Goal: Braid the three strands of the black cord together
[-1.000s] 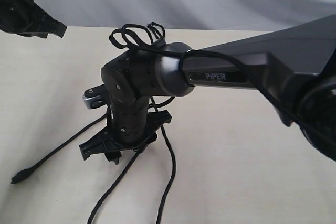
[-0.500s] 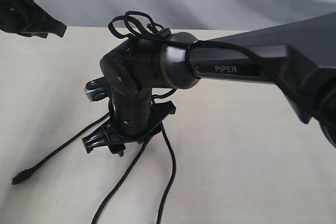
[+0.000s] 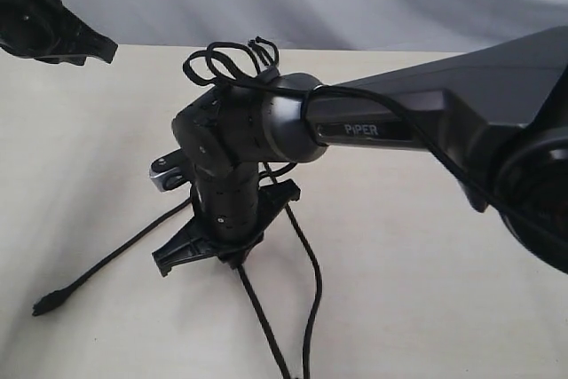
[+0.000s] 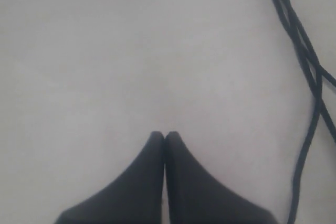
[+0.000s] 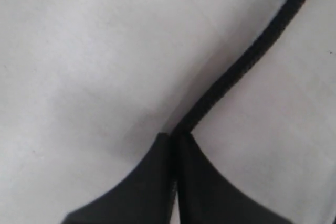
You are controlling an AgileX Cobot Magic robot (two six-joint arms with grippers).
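Pinching a strand [image 5: 247, 61] of the black cord [image 3: 232, 61] at their very tips, the right jaws are fully closed, low over the table [image 3: 426, 264]. The left jaws are pressed together too, holding nothing, with crossed strands [image 4: 304, 72] well off to one side. The cord's knot is hidden behind the right arm [image 3: 373, 126].

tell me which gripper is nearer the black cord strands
Right. The right gripper has its jaws shut on a strand; the left gripper is off at the exterior view's upper left, well apart from it, jaws shut on nothing.
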